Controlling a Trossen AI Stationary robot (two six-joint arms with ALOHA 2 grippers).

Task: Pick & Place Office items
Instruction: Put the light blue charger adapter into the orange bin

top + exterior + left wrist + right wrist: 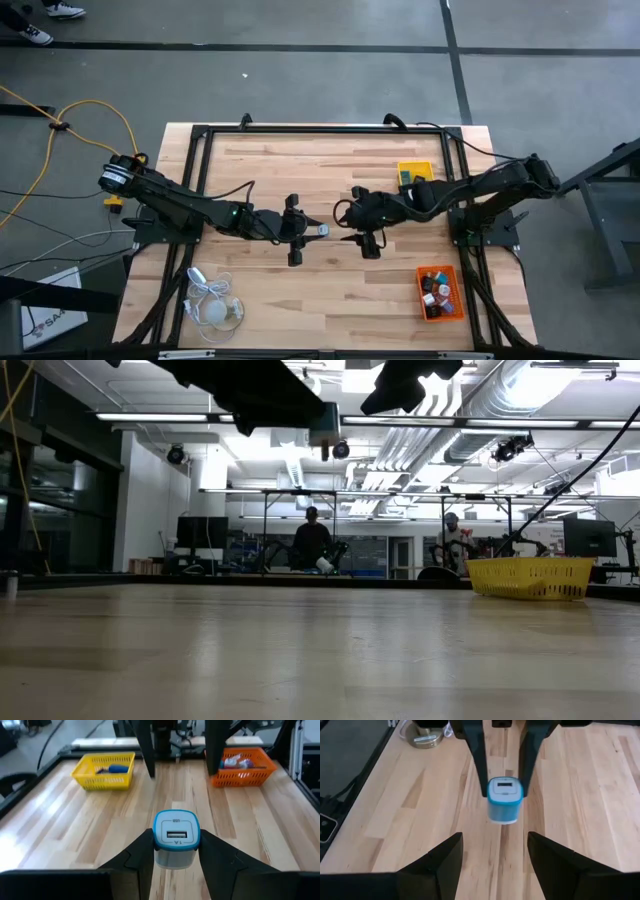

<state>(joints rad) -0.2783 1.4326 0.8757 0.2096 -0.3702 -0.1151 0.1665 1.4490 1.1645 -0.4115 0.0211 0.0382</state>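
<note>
Pale wooden desk (300, 290) planks run beneath both arms at its middle. Above them the left gripper (175, 852) has its fingers clamped on a small USB charger block (175, 838) — blue-and-white body, blue-rimmed face, its port end toward the right gripper (495, 851), long axis along the fingers. Right fingers spread, empty, facing it.

You see a small blue-and-white USB charger block (176, 839) pinched above mid-desk with its port face outward, one blue piece (116, 769) in the yellow tray, and several small pieces (437, 290) in the orange tray.
</note>
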